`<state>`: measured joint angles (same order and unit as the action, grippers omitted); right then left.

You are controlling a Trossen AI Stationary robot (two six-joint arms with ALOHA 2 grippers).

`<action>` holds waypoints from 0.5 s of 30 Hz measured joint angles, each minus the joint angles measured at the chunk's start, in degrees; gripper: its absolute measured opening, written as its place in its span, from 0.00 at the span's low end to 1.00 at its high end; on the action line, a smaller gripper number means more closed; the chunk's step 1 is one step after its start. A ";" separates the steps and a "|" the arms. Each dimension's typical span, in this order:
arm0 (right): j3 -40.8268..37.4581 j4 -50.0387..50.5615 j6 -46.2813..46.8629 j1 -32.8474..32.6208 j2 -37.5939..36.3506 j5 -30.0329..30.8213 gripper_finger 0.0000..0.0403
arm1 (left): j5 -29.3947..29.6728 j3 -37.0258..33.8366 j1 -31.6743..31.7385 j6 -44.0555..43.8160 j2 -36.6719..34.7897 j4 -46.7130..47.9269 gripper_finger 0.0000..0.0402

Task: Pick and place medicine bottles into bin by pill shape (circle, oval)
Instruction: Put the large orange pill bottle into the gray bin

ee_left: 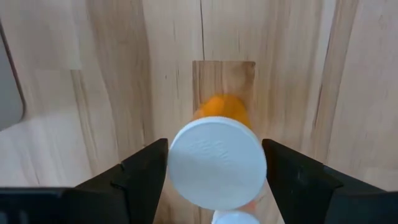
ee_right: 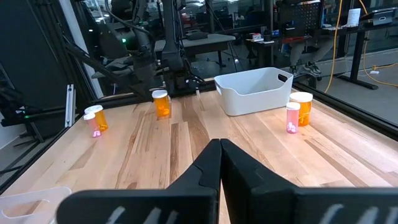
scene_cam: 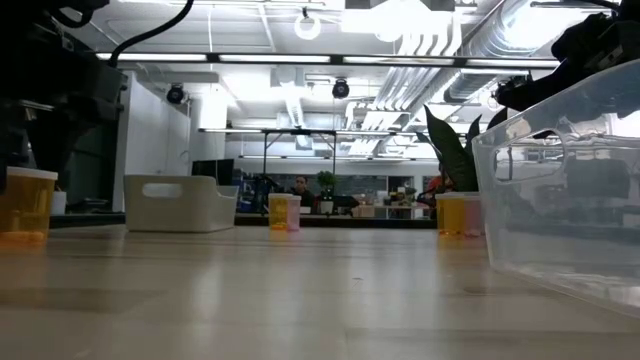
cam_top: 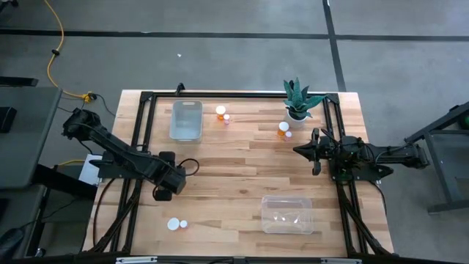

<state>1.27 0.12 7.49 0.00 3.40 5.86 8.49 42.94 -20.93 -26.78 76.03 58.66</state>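
Front-left pair of medicine bottles [cam_top: 176,224] stands at the table's near edge, an amber one touching a smaller pink one. The clear tub [cam_top: 286,215] sits near the front right. Behind the pair, the left gripper [ee_left: 215,152] points down over a third amber medicine bottle [ee_right: 161,103]. Its two dark fingers [ee_left: 146,171] lie against opposite sides of the white cap [ee_left: 217,171], apparently clamped on it. In the low view this bottle's base seems to rest on the wood, or just above it. The right gripper [ee_right: 219,149] waits mid-table at the right edge, fingers pressed together and holding nothing. Farther back are the white bin [cam_top: 185,119], two bottles just beside it [cam_top: 222,114], two more [cam_top: 285,130] and the potted plant [cam_top: 297,99].

Step in hand, as judged: lifting the clamped bottle for sorting. The grip sits high on a smooth round cap, so raise it straight up and keep it vertical to avoid a swing. Carry it clear of the front pair. Pill shape cannot be read from these views, so the correct container is undetermined. Lower it inside the walls before releasing.
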 joint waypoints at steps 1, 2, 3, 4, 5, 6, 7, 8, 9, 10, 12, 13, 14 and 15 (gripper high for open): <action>-0.01 0.00 -0.01 -0.01 0.00 0.01 0.00 | 0.00 0.00 0.01 0.02 0.00 -0.01 0.61; 0.01 0.00 -0.02 0.00 0.00 0.01 0.00 | 0.00 0.00 0.01 0.02 0.00 -0.01 0.60; -0.01 0.00 -0.02 0.01 0.00 0.01 0.00 | 0.00 0.00 0.01 0.03 0.00 -0.01 0.59; 0.00 0.00 -0.02 0.01 0.00 0.01 0.00 | 0.00 0.00 0.01 0.07 0.00 -0.02 0.57; 0.00 0.00 -0.02 0.00 0.00 0.00 0.00 | -0.02 0.00 0.01 0.29 0.00 -0.03 0.56; 0.01 0.00 -0.02 -0.01 0.00 0.01 0.00 | -0.04 0.00 0.01 0.49 0.00 -0.03 0.55; 0.01 0.00 -0.02 -0.01 0.00 -0.01 0.00 | -0.04 0.00 0.01 0.66 0.00 -0.03 0.53; -0.01 0.00 -0.01 0.01 0.00 0.01 0.00 | -0.04 0.00 0.01 0.94 0.00 -0.05 0.52; -0.01 0.00 -0.02 0.00 0.00 0.01 0.00 | -0.04 0.00 0.01 1.09 0.00 -0.05 0.50; -0.01 0.00 -0.02 0.01 0.00 -0.01 0.00 | -0.04 0.00 0.01 1.42 0.00 -0.03 0.49; 0.00 0.00 0.00 -0.01 0.00 -0.01 0.00 | -0.02 0.00 0.01 1.52 0.00 -0.03 0.48; 0.00 0.00 -0.01 0.00 0.00 0.01 0.00 | 0.02 0.00 0.01 1.54 0.00 -0.03 0.48; -0.01 0.00 -0.02 -0.01 0.00 0.01 0.00 | 0.02 0.00 0.01 1.52 -0.02 -0.03 0.48; 0.00 0.00 0.00 0.00 0.00 0.01 0.00 | 0.02 0.00 0.01 1.52 -0.09 -0.03 0.49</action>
<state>1.27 0.12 7.48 0.00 3.40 5.87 8.51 42.94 -20.93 -25.26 75.94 58.63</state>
